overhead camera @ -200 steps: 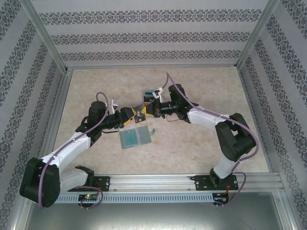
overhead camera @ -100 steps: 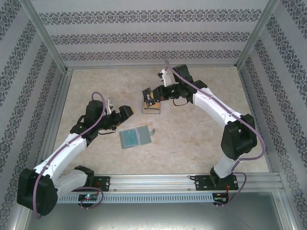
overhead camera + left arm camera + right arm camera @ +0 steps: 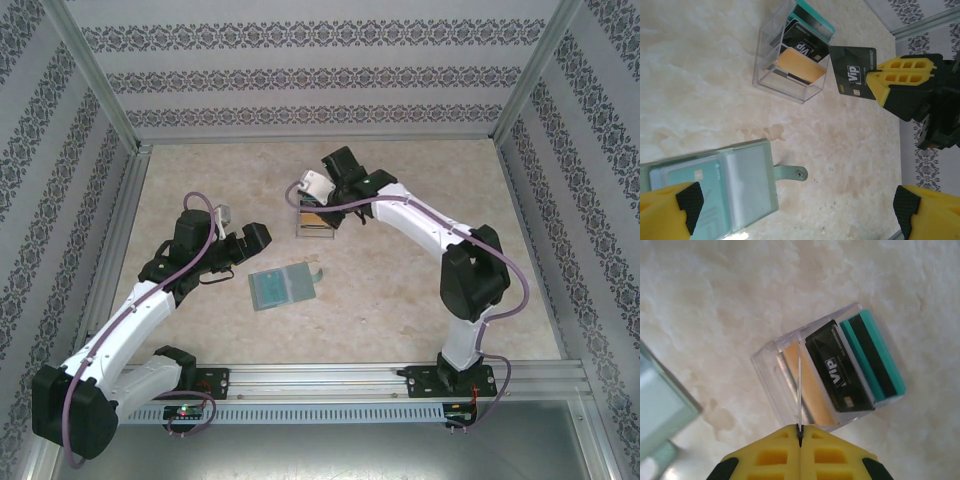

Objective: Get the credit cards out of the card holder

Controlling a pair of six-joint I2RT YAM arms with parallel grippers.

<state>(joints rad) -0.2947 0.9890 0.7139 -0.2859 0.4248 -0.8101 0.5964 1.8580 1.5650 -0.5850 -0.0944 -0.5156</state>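
The card holder (image 3: 735, 185) lies open and flat on the pale stone-look table (image 3: 400, 290), a little nearer the arms than the clear plastic stand (image 3: 771, 75). Its small tab (image 3: 792, 173) sticks out to one side. One pale teal card (image 3: 687, 181) sits in a clear pocket of the holder.

The left gripper (image 3: 796, 200) is spread as wide as it goes and has nothing in it. It hangs just beside the holder, with one yellow finger (image 3: 665, 212) over the holder's corner in the left wrist view. That finger does not touch it.

The right gripper (image 3: 800, 437) is pinched tight on a black Vip card (image 3: 855, 72). It grips the card by one edge. The card hangs over the stand and is all the way out of it. From the right wrist the card shows as one thin line, right above the orange card.

Three cards stand in the clear stand:
- an orange card (image 3: 812, 392) at the side nearest the holder
- a second black card (image 3: 840, 372) in the middle
- a teal card with a dark stripe (image 3: 872, 355) at the far side

The stand's see-through walls go around these cards and they lean close together — so there is not much room between them. The stand and the holder are near each other but do not touch.

Purple cables (image 3: 205, 215) loop along both arms. Walls with a dark flower pattern (image 3: 320, 75) and a metal frame (image 3: 95, 75) close in the table.
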